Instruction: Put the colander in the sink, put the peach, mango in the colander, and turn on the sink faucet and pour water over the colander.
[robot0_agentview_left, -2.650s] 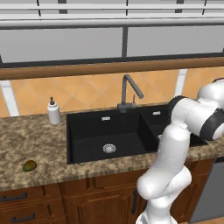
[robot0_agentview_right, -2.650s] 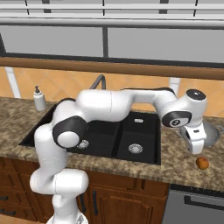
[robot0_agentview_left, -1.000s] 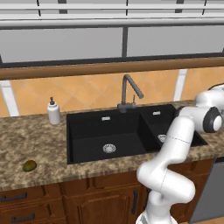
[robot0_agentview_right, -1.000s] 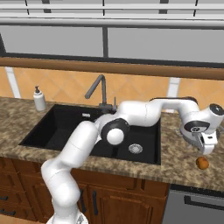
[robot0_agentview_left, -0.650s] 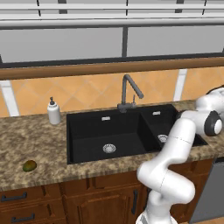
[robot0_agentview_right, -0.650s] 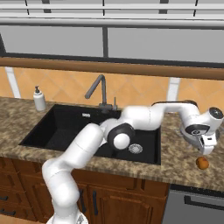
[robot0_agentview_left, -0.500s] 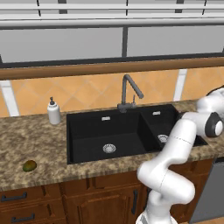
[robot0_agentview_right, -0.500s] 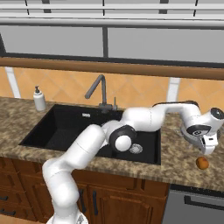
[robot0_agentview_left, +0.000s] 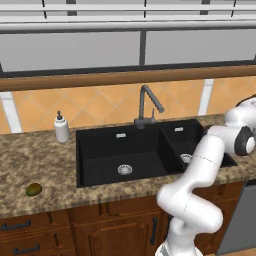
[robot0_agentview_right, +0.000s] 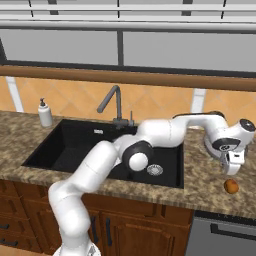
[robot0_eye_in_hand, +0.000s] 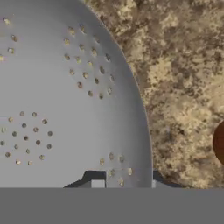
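colander (robot0_eye_in_hand: 65, 100): your gripper (robot0_eye_in_hand: 124, 183) has just come down and closed its jaws across the rim beside the peach (robot0_agentview_right: 230, 186); next you lift it toward the sink (robot0_agentview_right: 75, 145)

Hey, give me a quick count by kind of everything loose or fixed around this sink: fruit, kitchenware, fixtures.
Fruit: 2, the mango left of the sink and the peach on the right counter.
Kitchenware: 1, the colander.
Soap bottles: 1, the soap dispenser.
Fixtures: 2, the sink and the sink faucet.
Total: 6.
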